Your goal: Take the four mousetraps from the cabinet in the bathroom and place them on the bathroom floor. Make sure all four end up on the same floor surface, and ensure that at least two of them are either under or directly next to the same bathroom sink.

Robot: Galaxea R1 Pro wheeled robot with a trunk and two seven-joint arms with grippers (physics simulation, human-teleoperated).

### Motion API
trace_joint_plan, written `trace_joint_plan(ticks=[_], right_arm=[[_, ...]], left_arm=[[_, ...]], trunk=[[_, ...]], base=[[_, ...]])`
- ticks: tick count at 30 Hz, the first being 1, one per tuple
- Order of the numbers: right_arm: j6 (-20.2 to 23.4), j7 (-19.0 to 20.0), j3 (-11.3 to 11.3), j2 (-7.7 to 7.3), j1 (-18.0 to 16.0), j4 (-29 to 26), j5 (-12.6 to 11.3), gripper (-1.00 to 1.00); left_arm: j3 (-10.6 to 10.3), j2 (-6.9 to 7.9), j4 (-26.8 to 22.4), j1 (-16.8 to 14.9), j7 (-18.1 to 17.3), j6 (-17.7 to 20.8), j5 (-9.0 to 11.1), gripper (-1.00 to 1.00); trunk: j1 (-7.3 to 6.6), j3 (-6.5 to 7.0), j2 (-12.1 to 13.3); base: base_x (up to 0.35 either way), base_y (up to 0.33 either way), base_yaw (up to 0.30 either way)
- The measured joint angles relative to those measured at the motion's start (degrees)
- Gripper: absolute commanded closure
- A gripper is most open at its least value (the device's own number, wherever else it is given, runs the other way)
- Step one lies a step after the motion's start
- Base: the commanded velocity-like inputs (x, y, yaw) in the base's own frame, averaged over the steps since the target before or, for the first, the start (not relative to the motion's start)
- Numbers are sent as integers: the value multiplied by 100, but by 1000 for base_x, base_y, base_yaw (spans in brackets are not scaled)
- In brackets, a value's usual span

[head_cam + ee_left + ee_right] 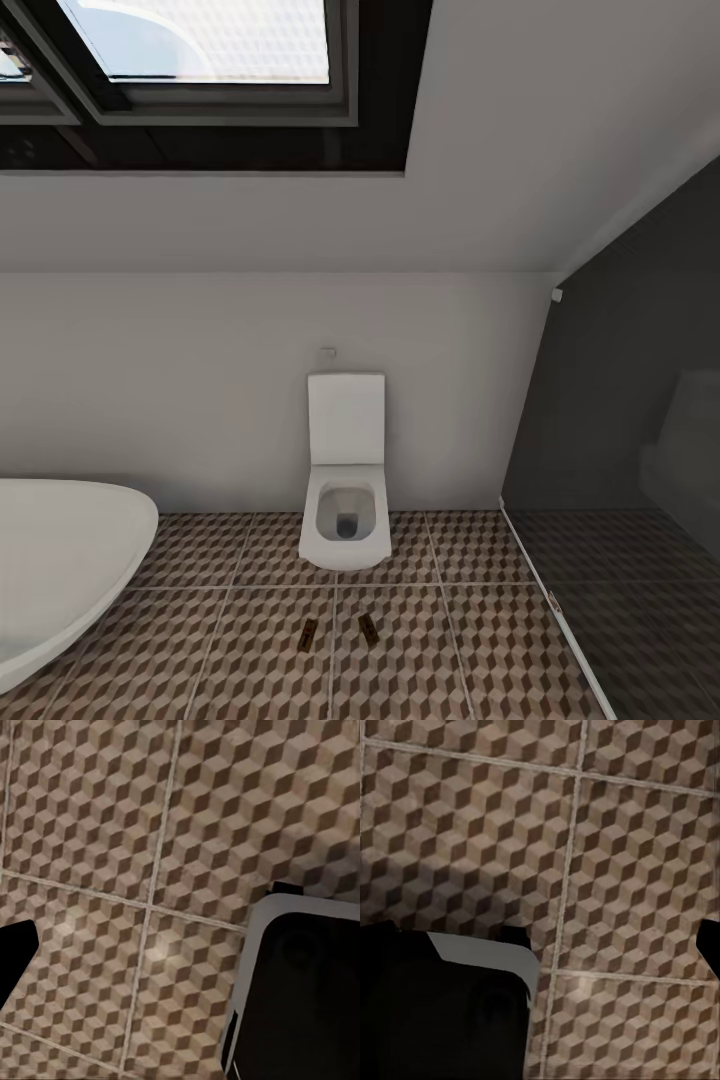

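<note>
From where I stood, the white bathtub (60,560) curved in at the far left, its rim sitting over the bathroom floor (480,660) with its brown, beige and white cube tiles. Further along, against the pale back wall, the white toilet (345,500) stood with its lid up, and just in front of it two mousetraps lay flat on the tiles: the left mousetrap (308,632) and the right mousetrap (368,627), near each other but apart, one on either side of a grout line (both too small for me to make out their wire parts). Overhead a dark-framed skylight (200,60) was set into the sloping ceiling, and to the right a dark glass partition (620,400) closed off the corner. As for the arms, each wrist pointed down at the patterned floor. In the left wrist view a dark fingertip (16,960) poked in at one edge, with a black, grey-edged part of the robot's own body (300,990) at the other; in the right wrist view a similar black body part (442,1012) showed, and a sliver of dark fingertip (709,945). I could not tell how far either gripper was parted, nor whether either had hold of anything.
</note>
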Motion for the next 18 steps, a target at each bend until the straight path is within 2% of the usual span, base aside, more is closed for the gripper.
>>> trace_joint_plan(ticks=[4, 14, 16, 18], right_arm=[[27, 11, -1, -218, 189, -1, -11, -100], [-23, 96, 1, -437, 575, 3, -12, -100], [-47, 255, -1, -565, 613, 1, -9, -100], [-63, 597, 9, -698, 664, -5, -1, -100]], left_arm=[[7, 2, -8, 0, 42, 13, 202, -100], [26, -7, -34, 0, 62, 23, 271, -100], [27, -11, -39, 0, 61, 24, 275, -100], [28, -13, -42, 0, 56, 23, 278, -100]], trunk=[[0, 0, 0], [0, 0, 0], [0, 0, 0], [0, 0, 0]], base=[[0, 0, 0], [0, 0, 0], [0, 0, 0], [0, 0, 0]])
